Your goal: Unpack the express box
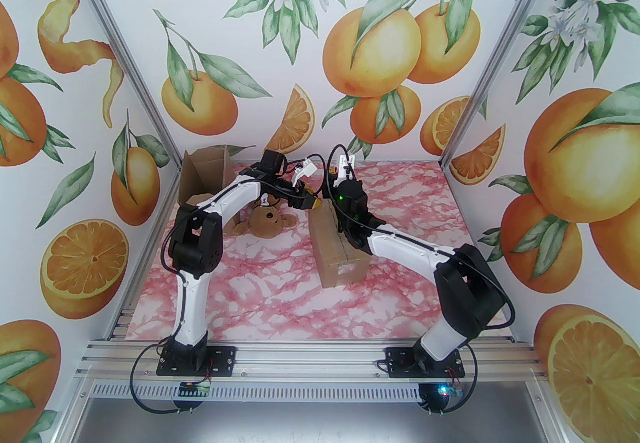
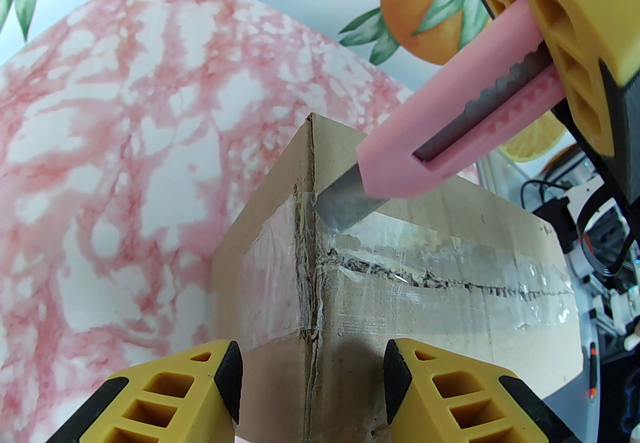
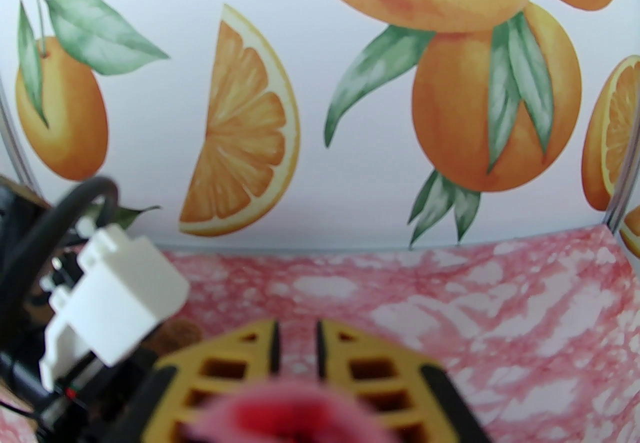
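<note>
Now, over in the far left corner of the bench (image 1: 280,301), an opened carton (image 1: 202,176) is standing with a teddy bear (image 1: 265,221) lying just beside it. The left claw (image 2: 313,371) is hovering spread, straddling the end edge of the taped express box (image 1: 332,251), which is sitting mid-bench. The right claw (image 3: 297,341) is pinching a pink utility knife (image 2: 450,131), its blade (image 2: 345,203) touching the tape (image 2: 450,251) at that edge.

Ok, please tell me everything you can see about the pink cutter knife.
The pink cutter knife has a plastic-looking body with a toothed slider channel, and a grey metal blade is pushed out a short way. The right hand is shut on its rear end. It slants downward, and the blade tip seems to touch the clear tape at the top edge of the cardboard box.
</note>
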`<action>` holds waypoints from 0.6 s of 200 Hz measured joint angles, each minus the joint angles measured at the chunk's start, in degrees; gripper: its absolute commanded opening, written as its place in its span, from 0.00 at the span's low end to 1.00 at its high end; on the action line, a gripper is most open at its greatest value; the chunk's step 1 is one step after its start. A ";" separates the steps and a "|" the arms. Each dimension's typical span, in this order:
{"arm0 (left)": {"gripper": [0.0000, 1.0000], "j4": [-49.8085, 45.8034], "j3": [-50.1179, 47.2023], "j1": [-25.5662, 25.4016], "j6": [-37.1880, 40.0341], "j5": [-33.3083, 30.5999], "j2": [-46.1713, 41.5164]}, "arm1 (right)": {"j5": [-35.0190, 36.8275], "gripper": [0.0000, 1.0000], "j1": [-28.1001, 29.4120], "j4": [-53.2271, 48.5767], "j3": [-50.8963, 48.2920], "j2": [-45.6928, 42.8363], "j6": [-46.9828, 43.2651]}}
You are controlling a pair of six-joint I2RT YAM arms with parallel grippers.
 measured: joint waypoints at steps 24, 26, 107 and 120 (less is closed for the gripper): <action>0.50 0.09 -0.44 0.02 0.00 -0.02 0.00 | -0.61 0.01 0.00 1.31 -0.46 0.28 0.57; 0.50 0.09 -0.44 0.04 0.00 -0.02 0.00 | -0.63 0.01 0.00 1.40 -0.55 0.28 0.59; 0.48 0.28 -0.70 0.04 -0.07 -0.02 0.00 | -0.63 0.01 0.00 2.99 -1.64 0.28 1.44; 0.48 0.50 -0.85 0.04 -0.09 0.00 0.00 | -0.61 0.01 0.02 3.58 -1.99 0.28 1.62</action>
